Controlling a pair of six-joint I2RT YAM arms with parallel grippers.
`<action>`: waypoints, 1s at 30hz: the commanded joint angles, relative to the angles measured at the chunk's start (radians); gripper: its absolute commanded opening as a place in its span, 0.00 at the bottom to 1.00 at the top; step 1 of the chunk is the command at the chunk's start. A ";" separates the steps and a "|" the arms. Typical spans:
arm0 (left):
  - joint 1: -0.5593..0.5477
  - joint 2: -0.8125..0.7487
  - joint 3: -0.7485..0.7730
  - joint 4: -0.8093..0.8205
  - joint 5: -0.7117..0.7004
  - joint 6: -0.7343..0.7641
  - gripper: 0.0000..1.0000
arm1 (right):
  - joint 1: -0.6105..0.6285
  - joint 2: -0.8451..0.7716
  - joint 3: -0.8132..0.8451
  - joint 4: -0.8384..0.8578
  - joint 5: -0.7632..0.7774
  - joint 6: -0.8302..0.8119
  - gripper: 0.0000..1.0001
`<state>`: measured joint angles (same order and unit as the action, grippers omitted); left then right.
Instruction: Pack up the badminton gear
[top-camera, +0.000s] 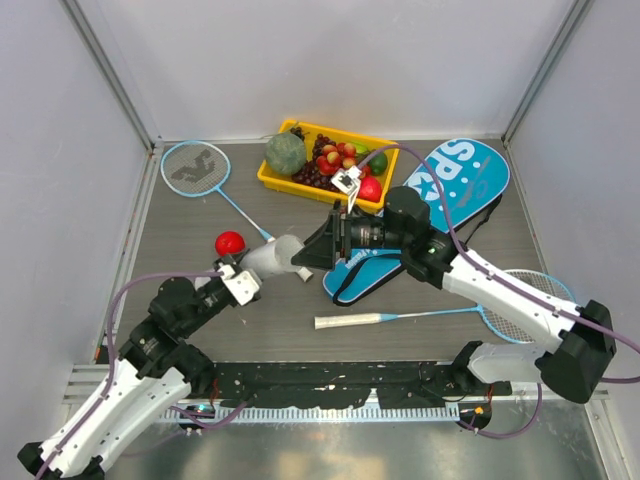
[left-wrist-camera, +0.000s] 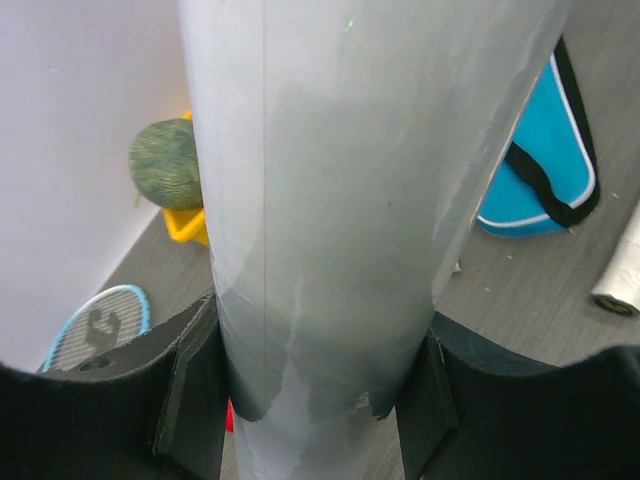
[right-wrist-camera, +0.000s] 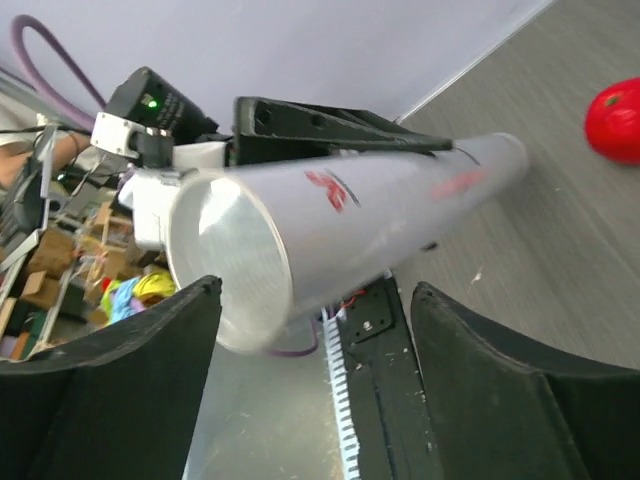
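The left tool (left-wrist-camera: 312, 395) is clenched on the tube (top-camera: 274, 257); the right tool (right-wrist-camera: 315, 292) is spread wide, facing the tube's open mouth.

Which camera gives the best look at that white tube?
The right wrist view: the tube shows nearly whole, end face and red print included. From above it is small, held by the left gripper. The left wrist view shows only its wall up close.

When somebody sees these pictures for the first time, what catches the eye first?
The white tube, clamped in the left gripper at mid-table, points its open end at the open right gripper. Behind them, the big blue bag lies at the back right, the yellow tray of fruit at the back centre.
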<state>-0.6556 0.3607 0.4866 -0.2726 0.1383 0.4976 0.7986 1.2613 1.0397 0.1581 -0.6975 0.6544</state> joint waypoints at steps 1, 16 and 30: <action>-0.006 -0.009 0.119 0.136 -0.199 -0.050 0.35 | -0.030 -0.134 0.013 -0.043 0.154 -0.025 0.87; 0.209 0.447 0.673 -0.307 -0.696 -0.263 0.41 | -0.042 -0.301 -0.052 -0.290 0.357 -0.116 0.95; 0.704 0.888 0.823 -0.418 -0.471 -0.488 0.41 | -0.042 -0.379 -0.090 -0.477 0.438 -0.119 0.95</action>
<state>-0.0273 1.1687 1.2827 -0.6746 -0.3855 0.0673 0.7570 0.9188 0.9562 -0.2787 -0.3317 0.5476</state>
